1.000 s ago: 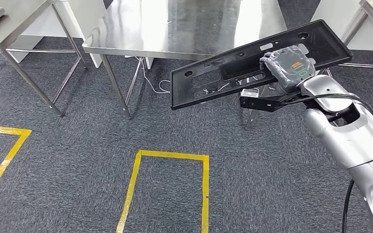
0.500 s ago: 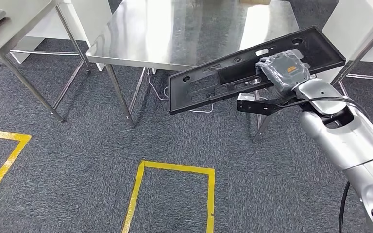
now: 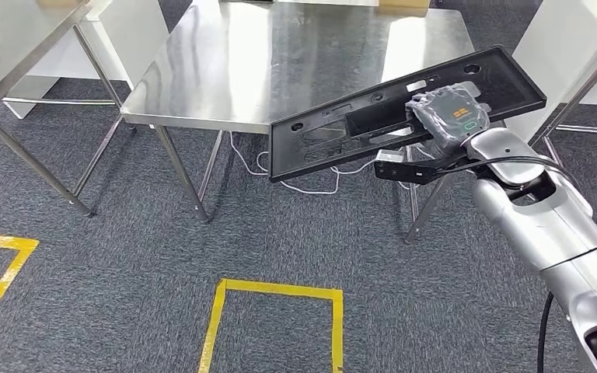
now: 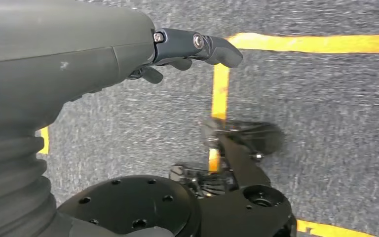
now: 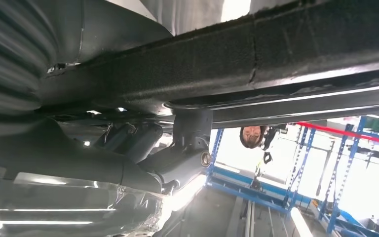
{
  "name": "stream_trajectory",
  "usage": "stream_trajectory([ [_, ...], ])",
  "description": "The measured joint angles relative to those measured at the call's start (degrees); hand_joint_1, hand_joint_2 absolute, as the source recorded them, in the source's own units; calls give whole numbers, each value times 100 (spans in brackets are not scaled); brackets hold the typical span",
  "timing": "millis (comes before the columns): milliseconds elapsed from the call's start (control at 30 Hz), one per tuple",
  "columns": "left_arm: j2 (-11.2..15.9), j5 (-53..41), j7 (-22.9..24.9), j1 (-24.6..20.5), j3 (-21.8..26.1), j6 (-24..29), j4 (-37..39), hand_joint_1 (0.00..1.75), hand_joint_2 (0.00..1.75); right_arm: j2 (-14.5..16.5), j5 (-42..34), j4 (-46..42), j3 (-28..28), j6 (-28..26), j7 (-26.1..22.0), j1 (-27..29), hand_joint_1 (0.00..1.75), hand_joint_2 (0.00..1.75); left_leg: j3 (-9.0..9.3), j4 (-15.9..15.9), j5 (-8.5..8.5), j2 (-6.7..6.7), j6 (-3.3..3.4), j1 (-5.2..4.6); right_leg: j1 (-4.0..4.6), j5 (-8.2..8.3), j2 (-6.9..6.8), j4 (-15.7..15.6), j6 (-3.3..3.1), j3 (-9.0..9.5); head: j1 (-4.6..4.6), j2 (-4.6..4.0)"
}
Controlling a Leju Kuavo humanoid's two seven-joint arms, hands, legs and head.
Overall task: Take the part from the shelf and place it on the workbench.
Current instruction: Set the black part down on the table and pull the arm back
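Note:
In the head view my right hand (image 3: 452,115) grips a long black plastic part (image 3: 342,128) near its right end. The part is a flat frame with cut-outs and holes, tilted with its left end lower. It hangs in the air over the near right corner of the steel workbench (image 3: 280,62). The right wrist view looks up at the part's dark underside (image 5: 276,49), with my fingers (image 5: 177,163) closed beneath it. In the left wrist view my left hand (image 4: 177,49) hangs over the carpet, fingers apart and holding nothing.
A second steel table (image 3: 8,47) stands at the left and another table's frame (image 3: 591,70) at the right. A white cable (image 3: 311,183) lies under the workbench. Yellow tape squares (image 3: 280,291) mark the grey carpet. A person (image 5: 254,136) stands far off among blue racks.
The whole view has shifted: the camera has moved nearer the workbench, whose top now shows more fully. The part stays in my right hand, held the same way.

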Motion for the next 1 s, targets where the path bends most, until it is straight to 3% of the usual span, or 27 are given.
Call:
stream_trajectory([
  [33, 8, -1, 0, 4, 1, 0, 0, 0, 175, 21, 8, 19, -5, -9, 2, -3, 175, 175, 53, -132, 130, -11, 36, -14, 24, -41, 15, 3, 41, 79, 9, 0],
  [133, 5, -3, -2, -16, 1, 0, 0, 0, 175, 69, 23, 50, -45, -31, 5, -49, 175, 175, 319, -219, 83, -4, 143, -21, 67, -40, 26, 176, 152, 191, 26, 0],
  [200, 2, -4, -3, -36, 1, 1, 0, 0, 175, 78, 26, 70, -57, -48, 8, -83, 175, 175, 476, -229, 17, -6, 221, -26, 66, -110, 3, 743, 150, -127, 30, 0],
  [267, 5, -3, -3, -42, 2, 2, 0, 0, 175, 79, 27, 97, -52, -60, 9, -77, 175, 175, 578, -226, -99, -18, 263, -43, 65, -388, -8, 1444, 104, -667, 33, 0],
  [300, 5, -3, -3, -38, 2, 2, 0, 0, 175, 79, 28, 111, -50, -61, 9, -58, 175, 175, 637, -226, -161, -30, 273, -55, 67, -567, -10, 1624, 76, -903, 31, 0],
  [333, 4, -3, -3, -32, 2, 1, 0, 0, 175, 78, 28, 123, -50, -62, 8, -38, 175, 175, 709, -225, -228, -46, 281, -70, 70, -698, -11, 1646, 58, -1063, 33, 0],
  [367, 3, -4, -3, -27, 2, 1, 1, 0, 175, 78, 28, 135, -50, -62, 8, -21, 175, 175, 796, -225, -299, -65, 284, -88, 75, -704, -12, 1498, 73, -1140, 32, 0],
  [400, 1, -4, -3, -24, 2, 0, 1, 0, 175, 76, 28, 145, -50, -62, 8, -8, 175, 175, 892, -225, -372, -81, 284, -104, 80, -538, -13, 1201, 115, -1148, 31, 0],
  [467, -5, -4, -3, -17, 3, 0, 7, 0, 175, 69, 27, 169, -44, -64, 9, 12, 175, 175, 1056, -223, -524, -109, 267, -129, 96, 146, -33, 485, 224, -1086, 28, 0],
  [500, -9, -4, -2, -19, 3, 0, 9, 0, 175, 69, 27, 181, -38, -66, 9, 21, 175, 175, 1126, -226, -606, -119, 242, -135, 120, 429, -46, 245, 220, -1020, 30, 0],
  [533, -11, -4, -2, -18, 4, -1, 11, 0, 175, 70, 33, 193, -36, -69, 10, 27, 175, 175, 1185, -209, -658, -127, 210, -140, 146, 605, -52, 109, 174, -963, 39, 0],
  [567, -12, -3, -1, -16, 6, -1, 11, 0, 175, 76, 52, 206, -39, -78, 18, 23, 175, 175, 1243, -172, -689, -127, 179, -145, 158, 648, -53, 61, 84, -898, 45, 0],
  [667, -14, 1, -9, -16, 24, -14, 11, 0, 175, 183, 207, 356, -60, -214, 94, -45, 175, 175, 1260, 92, -778, -72, 92, -116, 115, 654, -38, 8, -176, -653, 39, 0],
  [733, -10, 5, -18, -28, 53, -29, 11, 0, 175, 310, 296, 623, -79, -402, 122, -131, 175, 175, 1036, 516, -958, -51, 16, -48, 115, 573, -33, 15, -266, -525, 29, 0],
  [800, -2, 6, -20, -28, 84, -34, 11, 0, 175, 433, 327, 952, -124, -577, 94, -184, 175, 175, 647, 954, -1159, -43, -71, 29, 123, 471, -19, 18, -249, -418, 18, 0],
  [833, 1, 4, -21, -24, 96, -34, 11, 0, 175, 482, 340, 1110, -151, -644, 75, -194, 175, 175, 500, 1016, -1184, -31, -110, 65, 116, 406, -14, 21, -225, -346, 14, 0],
  [867, 5, 1, -21, -19, 107, -33, 11, 0, 175, 516, 358, 1254, -180, -690, 62, -199, 175, 175, 435, 894, -1099, -14, -145, 99, 102, 332, -12, 23, -195, -257, 15, 0],
  [933, 15, -10, -22, -10, 126, -37, 11, 0, 175, 553, 383, 1482, -245, -732, 56, -224, 175, 175, 491, 336, -602, 40, -207, 151, 65, 174, -23, 16, -121, -67, 19, 0],
  [1000, 24, -32, -29, -3, 137, -51, 15, 0, 175, 564, 372, 1671, -329, -768, 63, -297, 175, 175, 574, -15, -237, 79, -198, 114, 43, 76, -41, -30, -46, 64, 16, 0],
])
